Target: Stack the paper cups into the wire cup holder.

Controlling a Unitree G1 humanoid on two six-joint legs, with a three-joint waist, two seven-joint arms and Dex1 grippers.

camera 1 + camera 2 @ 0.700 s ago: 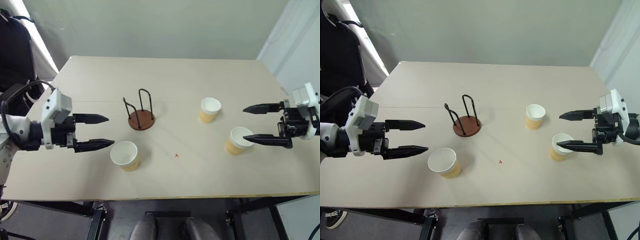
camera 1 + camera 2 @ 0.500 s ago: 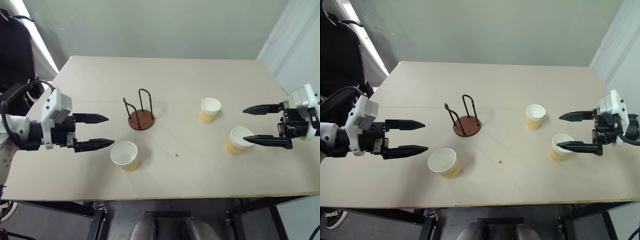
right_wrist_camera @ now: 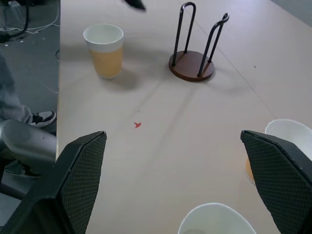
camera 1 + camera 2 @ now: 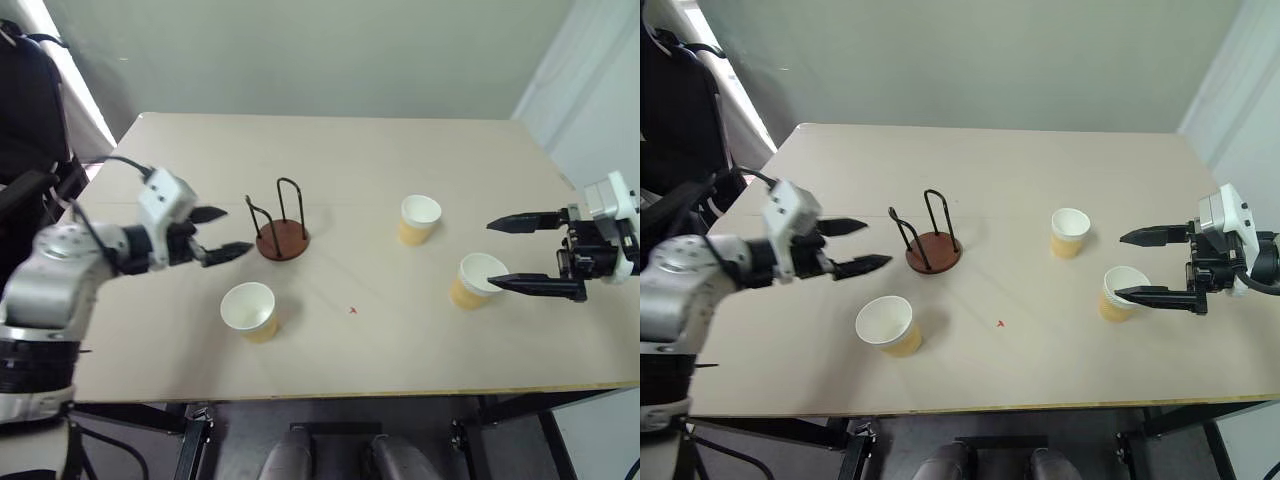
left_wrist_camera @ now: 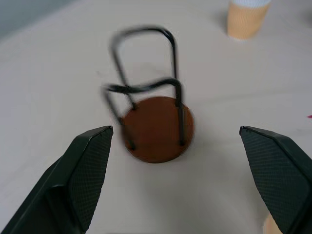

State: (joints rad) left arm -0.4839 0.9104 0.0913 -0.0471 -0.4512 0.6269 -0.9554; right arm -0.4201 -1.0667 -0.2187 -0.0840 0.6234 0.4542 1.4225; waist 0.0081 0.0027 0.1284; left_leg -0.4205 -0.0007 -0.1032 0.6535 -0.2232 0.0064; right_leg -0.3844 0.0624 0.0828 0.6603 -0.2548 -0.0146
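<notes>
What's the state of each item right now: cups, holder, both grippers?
Cup nearest the left arm: upright on the table, free.
Far cup: upright, free.
Cup by the right gripper: upright, not gripped.
Wire cup holder: upright, empty.
Left gripper: open, empty, beside the holder.
Right gripper: open, empty.

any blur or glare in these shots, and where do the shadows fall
Left wrist view: the wire cup holder is soft, its upper loop smeared, but the fingers are sharp. Right wrist view: sharp, with a shadow beside the cup nearest the left arm. Head views: even light, no glare on the table, faint shadows beside each cup.
</notes>
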